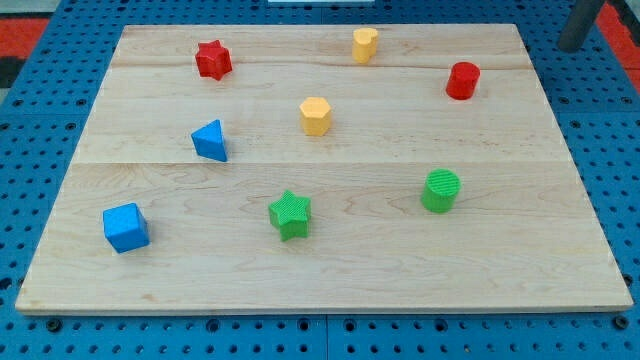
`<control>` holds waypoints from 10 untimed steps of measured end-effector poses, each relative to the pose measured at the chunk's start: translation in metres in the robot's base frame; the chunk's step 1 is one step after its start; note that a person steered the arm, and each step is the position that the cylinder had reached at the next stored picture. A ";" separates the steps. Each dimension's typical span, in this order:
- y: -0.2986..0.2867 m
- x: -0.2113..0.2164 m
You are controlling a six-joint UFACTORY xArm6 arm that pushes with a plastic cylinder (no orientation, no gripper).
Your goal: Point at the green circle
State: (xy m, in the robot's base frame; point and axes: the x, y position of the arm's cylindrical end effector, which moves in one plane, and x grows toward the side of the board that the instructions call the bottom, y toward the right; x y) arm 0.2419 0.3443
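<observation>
The green circle (440,191), a short ribbed cylinder, stands on the wooden board (330,270) at the lower right of the middle. My rod comes in at the view's top right corner, and my tip (572,46) is just off the board's top right corner. The tip is far above and to the right of the green circle. The red cylinder (462,80) is the block nearest to it.
A green star (291,214), a blue cube (125,227), a blue triangle (210,141), a yellow hexagon (315,116), a red star (213,60) and a yellow block (364,45) stand on the board. A blue pegboard (40,120) surrounds it.
</observation>
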 end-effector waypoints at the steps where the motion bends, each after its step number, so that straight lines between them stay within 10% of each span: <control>1: 0.000 0.000; 4: -0.038 0.086; 10: -0.040 0.109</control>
State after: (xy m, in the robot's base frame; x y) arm 0.3508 0.3047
